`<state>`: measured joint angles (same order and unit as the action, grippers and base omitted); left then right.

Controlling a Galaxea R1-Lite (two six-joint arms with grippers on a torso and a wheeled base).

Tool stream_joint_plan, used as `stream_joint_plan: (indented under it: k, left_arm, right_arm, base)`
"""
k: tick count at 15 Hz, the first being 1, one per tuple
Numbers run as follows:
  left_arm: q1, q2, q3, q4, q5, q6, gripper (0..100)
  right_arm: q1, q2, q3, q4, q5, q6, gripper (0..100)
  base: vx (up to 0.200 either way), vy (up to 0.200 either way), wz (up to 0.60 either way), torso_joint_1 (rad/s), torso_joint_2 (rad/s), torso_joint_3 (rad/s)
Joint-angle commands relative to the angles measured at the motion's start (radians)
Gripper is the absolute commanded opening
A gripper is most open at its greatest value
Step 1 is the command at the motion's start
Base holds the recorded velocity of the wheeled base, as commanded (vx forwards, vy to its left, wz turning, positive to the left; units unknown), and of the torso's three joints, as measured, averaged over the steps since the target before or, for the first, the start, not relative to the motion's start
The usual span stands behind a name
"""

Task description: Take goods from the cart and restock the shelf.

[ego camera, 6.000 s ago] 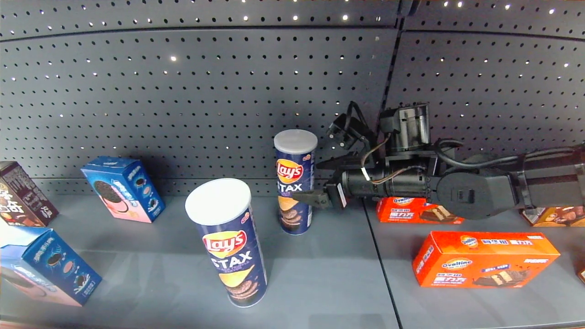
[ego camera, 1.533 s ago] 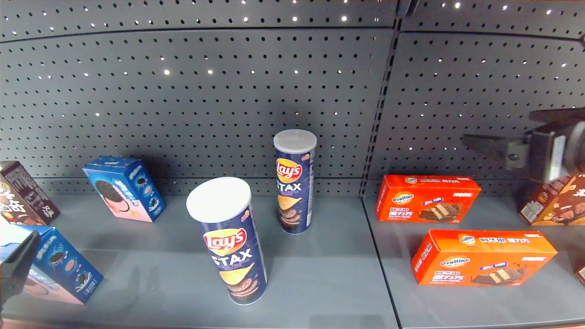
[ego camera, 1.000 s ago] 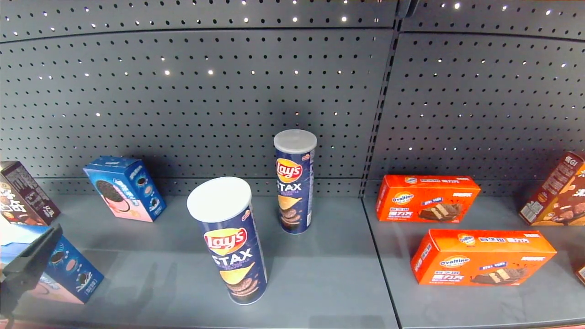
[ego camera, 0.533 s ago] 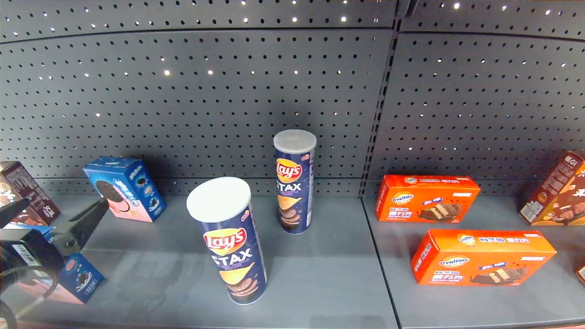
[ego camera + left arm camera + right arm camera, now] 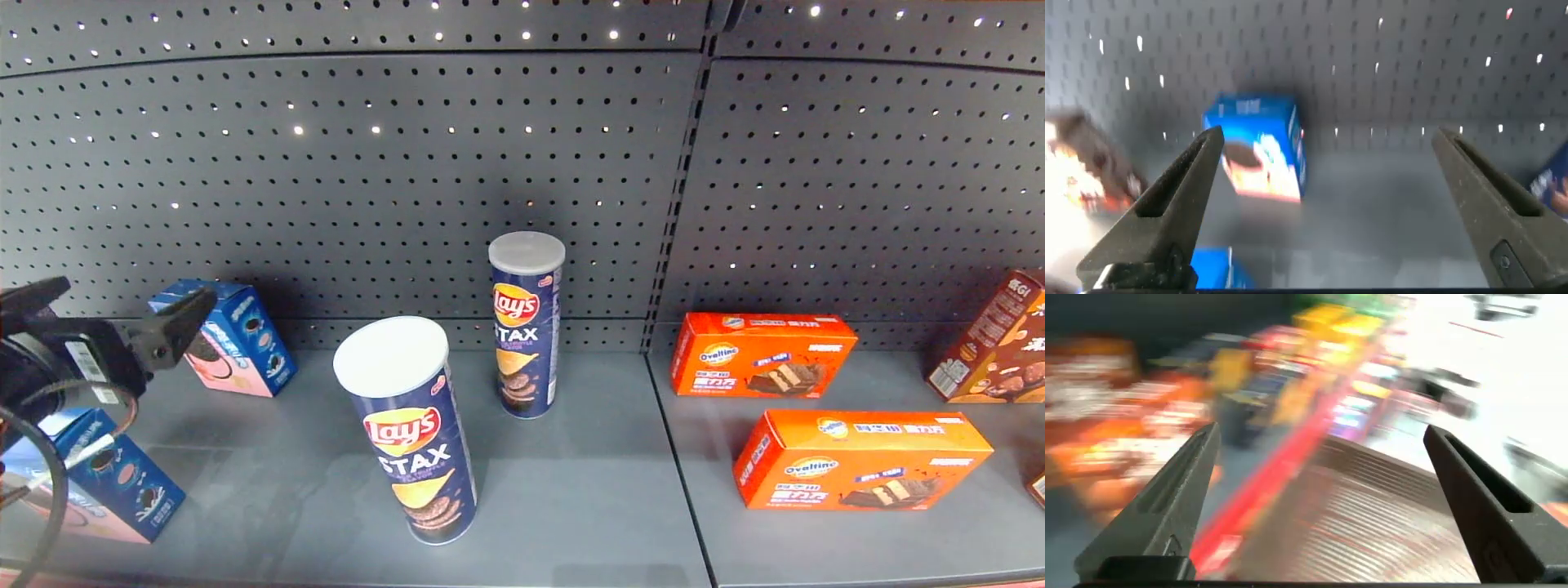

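— Shelf (image 5: 571, 490) stock: how is it going?
— Two chip cans are standing on it: a front can (image 5: 406, 429) and a second can (image 5: 526, 322) just behind it, to the right. A blue cookie box (image 5: 224, 335) is sitting left of the front can, orange boxes (image 5: 865, 461) right of it.
— And the end effectors?
— The left end effector (image 5: 122, 302) is hovering left of the front can, spread wide, carrying nothing. The right end effector (image 5: 1315, 498) is gaping empty too. I'm judging more goods are waiting.
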<state>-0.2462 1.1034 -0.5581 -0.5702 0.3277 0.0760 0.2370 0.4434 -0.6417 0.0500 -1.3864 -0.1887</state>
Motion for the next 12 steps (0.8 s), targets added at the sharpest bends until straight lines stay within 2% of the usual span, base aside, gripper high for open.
stream_joint_plan:
  k: [1,2,3,5,6,9,12]
  left_arm:
    - [-0.002,0.101,-0.111,0.001,0.002,0.028,100]
    - [-0.007,0.136,-0.157,0.001,0.004,0.054,100]
    - [-0.01,0.151,-0.183,0.001,0.007,0.065,100]
    - [-0.013,0.174,-0.215,0.0,0.005,0.065,100]
    - [-0.024,0.177,-0.214,0.0,0.007,0.062,100]
    - [-0.062,0.181,-0.19,0.001,0.008,0.057,100]
    - [-0.119,0.197,-0.086,0.0,0.008,0.05,100]
  right_arm:
    - [-0.318,-0.166,0.148,0.004,0.009,-0.021,100]
    - [-0.358,-0.252,0.228,0.005,0.059,-0.026,100]
    - [-0.36,-0.324,0.266,0.007,0.127,-0.061,100]
    - [-0.361,-0.348,0.269,-0.012,0.276,-0.094,100]
    - [-0.361,-0.348,0.267,-0.018,0.389,-0.094,100]
    - [-0.361,-0.348,0.264,-0.018,0.417,-0.094,100]
    - [-0.361,-0.348,0.264,-0.018,0.418,-0.094,100]
  base:
    - [0.0,0.0,0.0,0.0,0.0,0.0]
    - [0.0,0.0,0.0,0.0,0.0,0.0]
    - [0.0,0.0,0.0,0.0,0.0,0.0]
    - [0.0,0.0,0.0,0.0,0.0,0.0]
    - [0.0,0.0,0.0,0.0,0.0,0.0]
    - [0.0,0.0,0.0,0.0,0.0,0.0]
    - [0.0,0.0,0.0,0.0,0.0,0.0]
